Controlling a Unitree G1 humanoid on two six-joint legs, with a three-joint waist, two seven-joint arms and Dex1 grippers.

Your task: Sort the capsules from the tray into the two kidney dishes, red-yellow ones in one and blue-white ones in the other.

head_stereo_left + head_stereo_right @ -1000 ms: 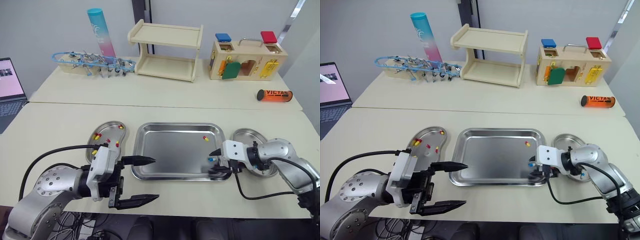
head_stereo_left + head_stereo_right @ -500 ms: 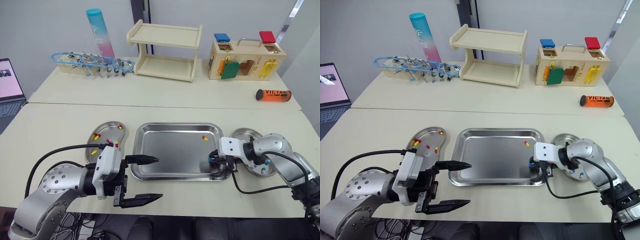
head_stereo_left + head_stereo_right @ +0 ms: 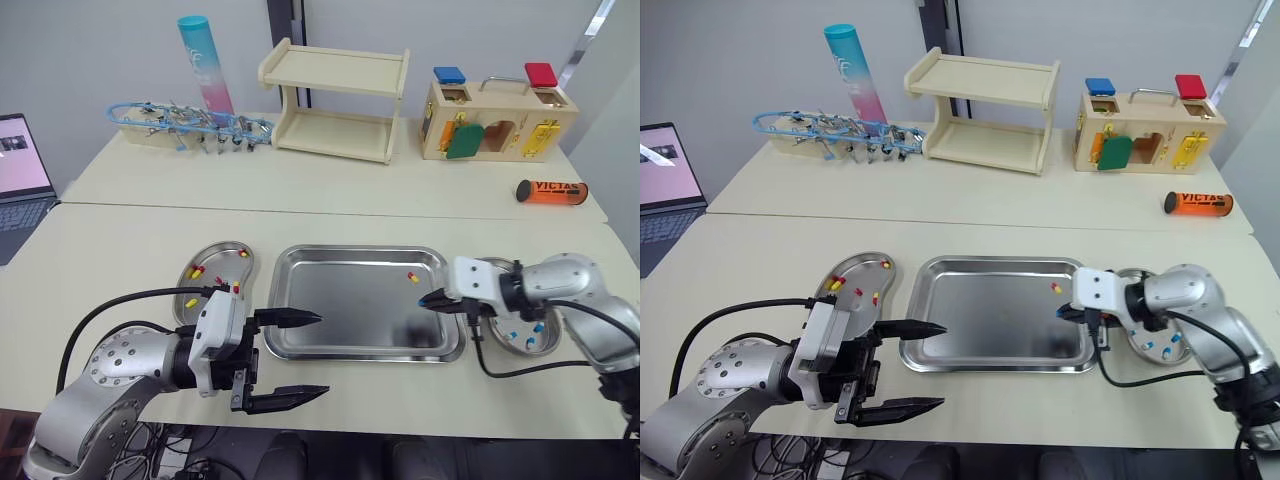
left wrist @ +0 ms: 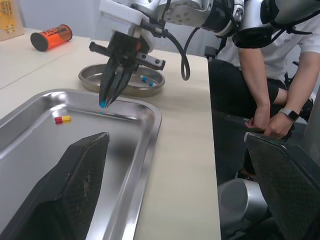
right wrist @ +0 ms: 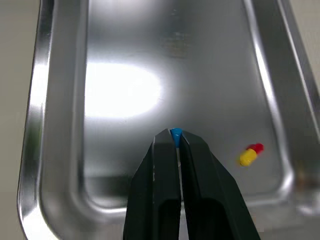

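Observation:
My right gripper [image 3: 430, 300] hangs just above the right side of the steel tray [image 3: 345, 312], shut on a blue-white capsule [image 5: 175, 133] whose blue end pokes out of the fingertips. One red-yellow capsule [image 3: 412, 277] lies in the tray's far right corner. The left kidney dish [image 3: 215, 275] holds several red-yellow capsules. Several blue-white capsules lie in the right kidney dish [image 3: 541, 347], partly hidden behind my right arm. My left gripper [image 3: 305, 357] stands open at the tray's front left corner, empty.
At the back of the table stand a wooden shelf [image 3: 335, 100], a lock box [image 3: 497, 125], an orange tube [image 3: 550, 190], a blue-pink cylinder [image 3: 203, 70] and a tool rack [image 3: 185, 128]. A laptop [image 3: 22, 170] sits far left. A person [image 4: 270, 60] sits beyond the table's right end.
My right gripper shut on the blue-white capsule at the tray's front right corner and lifted it up off the tray. The left gripper has barely moved.

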